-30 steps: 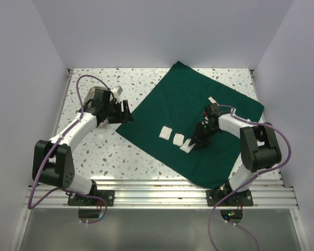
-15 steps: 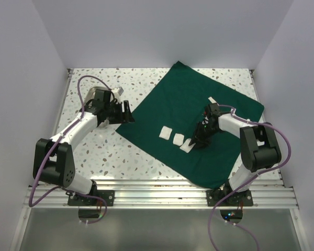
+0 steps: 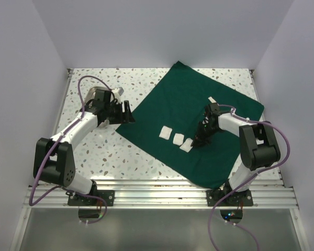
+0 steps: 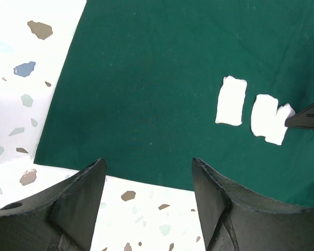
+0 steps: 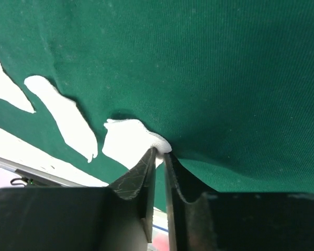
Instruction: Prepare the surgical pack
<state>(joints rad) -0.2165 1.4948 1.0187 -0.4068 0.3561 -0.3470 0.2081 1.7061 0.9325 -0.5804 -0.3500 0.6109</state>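
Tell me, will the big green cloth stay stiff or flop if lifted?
Probably flop: the green cloth lies thin and flat on the table. It likely bunches when pushed: it seems to pucker where the right end effector pinches a gauze square.

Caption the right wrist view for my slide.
Right gripper pinching the edge of a white gauze square that lies on the green drape.

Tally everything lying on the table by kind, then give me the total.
dark green drape: 1
white gauze squares, in a row on the drape: 3
small white piece farther back on the drape, too small to identify: 1
tray, partly hidden by the left arm: 1
Total: 6
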